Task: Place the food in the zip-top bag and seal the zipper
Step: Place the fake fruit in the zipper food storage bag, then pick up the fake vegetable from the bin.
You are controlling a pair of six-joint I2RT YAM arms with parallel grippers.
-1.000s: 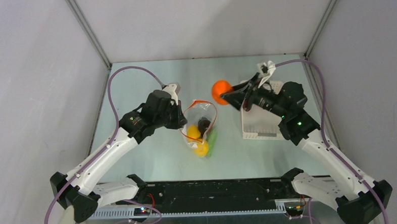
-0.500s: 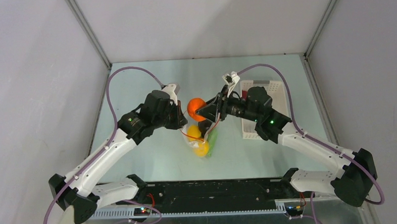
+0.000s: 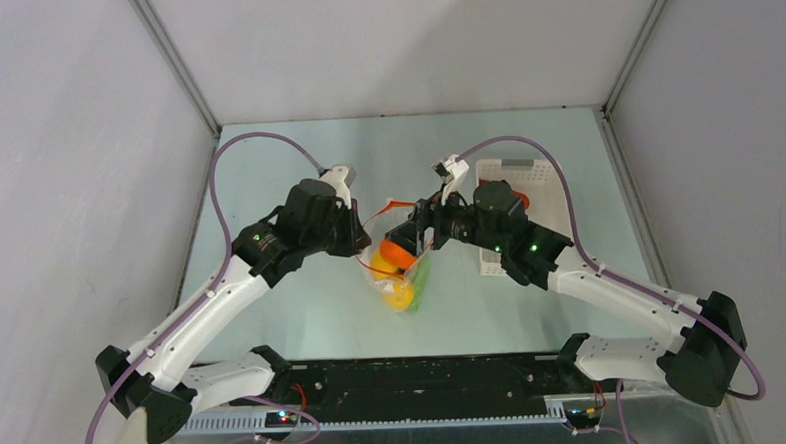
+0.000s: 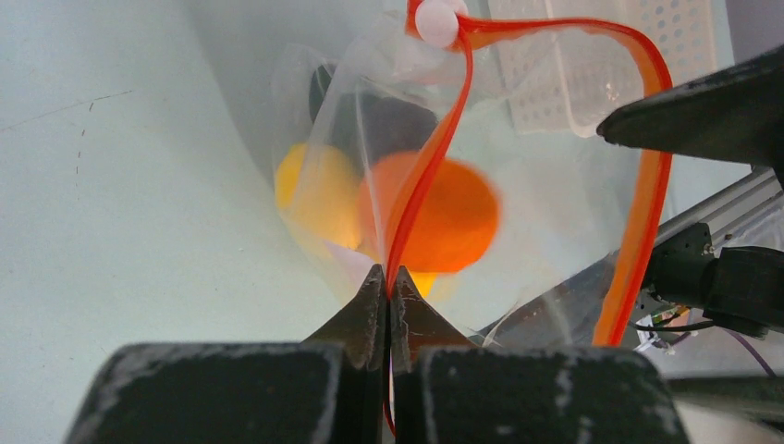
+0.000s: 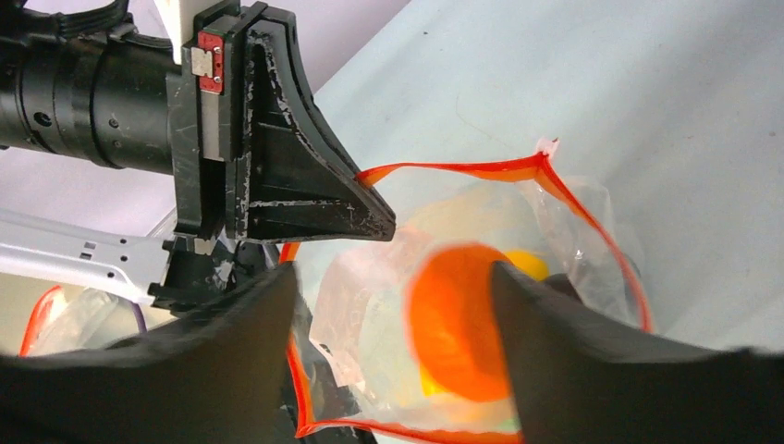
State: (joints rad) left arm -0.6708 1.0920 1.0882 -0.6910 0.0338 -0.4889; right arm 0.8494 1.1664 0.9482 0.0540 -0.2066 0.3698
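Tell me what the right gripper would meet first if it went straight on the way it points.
Probably the orange, just past the right gripper's open fingers, in the bag's mouth; depth unclear.

The mouth of the clear, floppy plastic zip-top bag [image 3: 379,231] is the only way in, and it is crowded. The left gripper [image 4: 388,277], jaws pinched together on the orange-red zipper strip [image 4: 647,185], blocks the left side of the rim. The right gripper [image 5: 393,277], fingers spread wide, hangs right over the opening and covers most of it. Below it a round orange toy fruit [image 5: 453,324], blurred, seems to sit in the mouth above a yellow lemon [image 3: 400,296]. The white slotted plastic basket [image 3: 515,165] and the right arm close off the right side. Bare table [image 3: 386,147] gives free passage beyond the bag and in front of it.
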